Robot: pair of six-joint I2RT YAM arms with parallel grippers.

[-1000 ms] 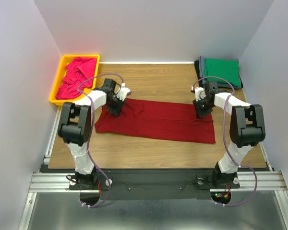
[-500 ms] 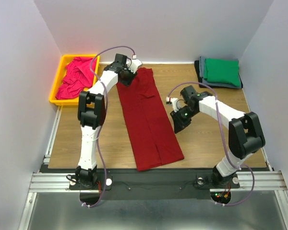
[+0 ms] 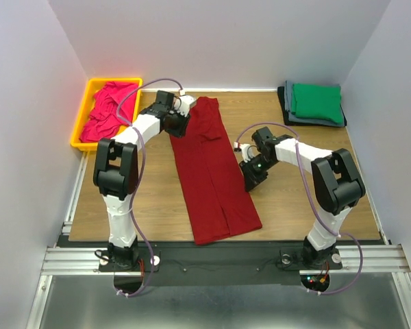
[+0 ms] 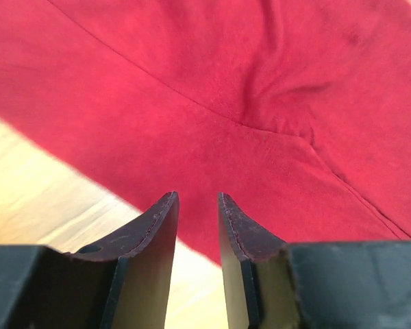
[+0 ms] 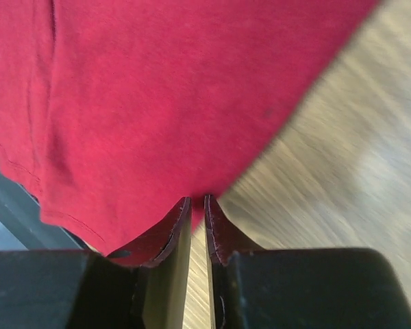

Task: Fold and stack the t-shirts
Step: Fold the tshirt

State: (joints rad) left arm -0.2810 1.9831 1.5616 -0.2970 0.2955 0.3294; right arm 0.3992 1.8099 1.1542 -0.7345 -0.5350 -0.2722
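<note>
Though soft, dark red t-shirt [image 3: 216, 175] long, flat, narrow.

left wrist | jaws slightly apart, tips over cloth edge | dark red t-shirt [image 4: 246, 89] spread ahead, seam [image 4: 192, 103] slanting across | wooden surface [image 4: 41, 192] left of jaws

Dark red t-shirt [image 3: 216, 175] soft matt knit cloth; table [image 3: 294, 205] wood-grain, likely laminate; bin [image 3: 89, 146] glossy yellow plastic

No legible text, labels or numbers anywhere.
</note>
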